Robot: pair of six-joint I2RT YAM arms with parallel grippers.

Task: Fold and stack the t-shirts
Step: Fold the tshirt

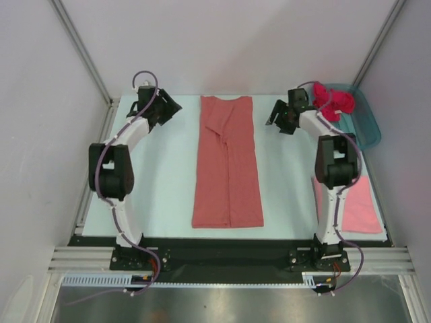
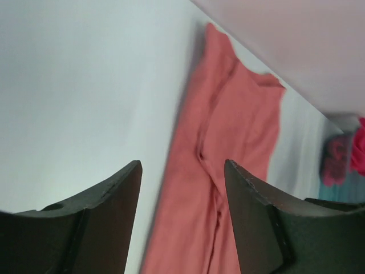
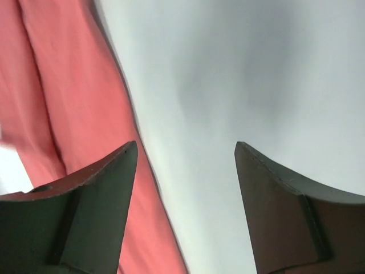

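A salmon-coral t-shirt (image 1: 227,161) lies flat in a long narrow strip down the middle of the table, its sides folded in. It also shows in the left wrist view (image 2: 228,148) and the right wrist view (image 3: 63,97). My left gripper (image 1: 172,108) is open and empty, above the table left of the shirt's far end. My right gripper (image 1: 275,118) is open and empty, right of that far end. A lighter pink t-shirt (image 1: 360,205) lies folded at the near right. A bright magenta t-shirt (image 1: 333,101) sits crumpled in the tub.
A teal plastic tub (image 1: 363,124) stands at the far right corner and shows at the right edge of the left wrist view (image 2: 348,185). Grey walls and metal posts enclose the table on three sides.
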